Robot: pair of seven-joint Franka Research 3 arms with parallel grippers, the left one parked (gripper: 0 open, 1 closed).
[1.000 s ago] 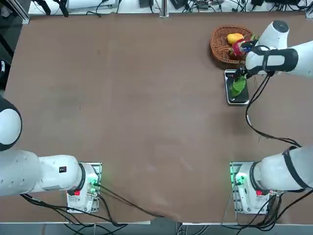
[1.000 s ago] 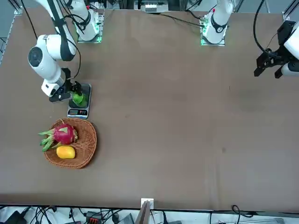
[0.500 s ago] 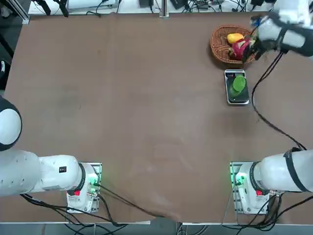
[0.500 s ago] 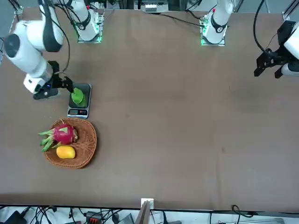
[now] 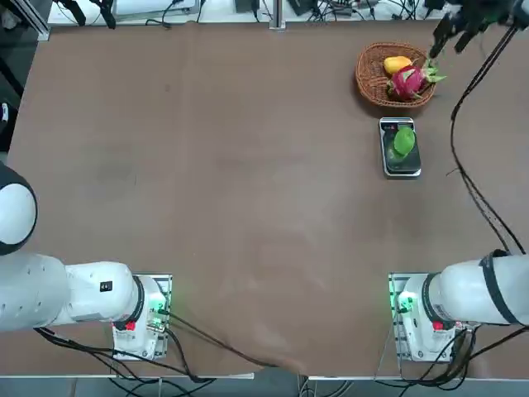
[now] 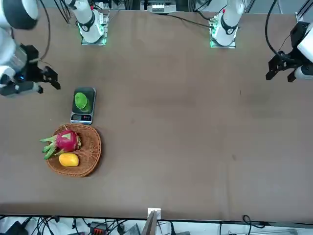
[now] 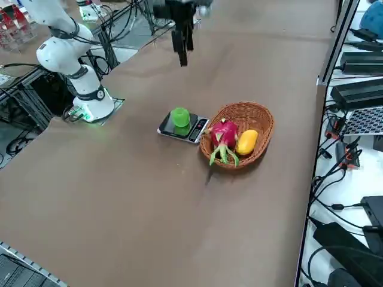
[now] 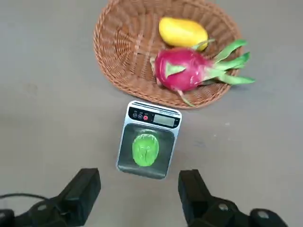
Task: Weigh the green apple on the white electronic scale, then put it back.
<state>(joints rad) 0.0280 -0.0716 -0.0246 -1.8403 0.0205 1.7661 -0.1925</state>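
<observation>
Seen in the right side view and told from its left, clear containers with red parts (image 7: 23,28) stand past a plain brown table (image 7: 119,209), and along the right runs a white bench (image 7: 359,173) with black boxes, a laptop (image 7: 366,121), tangled cables and, by the upper corner, something blue (image 7: 374,21). The green apple (image 7: 180,116) sits on the dark plate of the white electronic scale (image 7: 198,132), covering part of that plate; the scale's readout is too small to make out. The right gripper (image 8: 139,172) hangs above the table, apart from the apple, its two fingers spread wide with nothing between them; the arm above it is cut off. Further right, the pink dragon fruit (image 7: 224,134) and the yellow fruit (image 7: 246,142) hide some of the wicker basket's (image 7: 267,122) inside. Counted left to right: one apple, one scale, one dragon fruit, one basket, one yellow fruit, one laptop, whose screen is out of view.
</observation>
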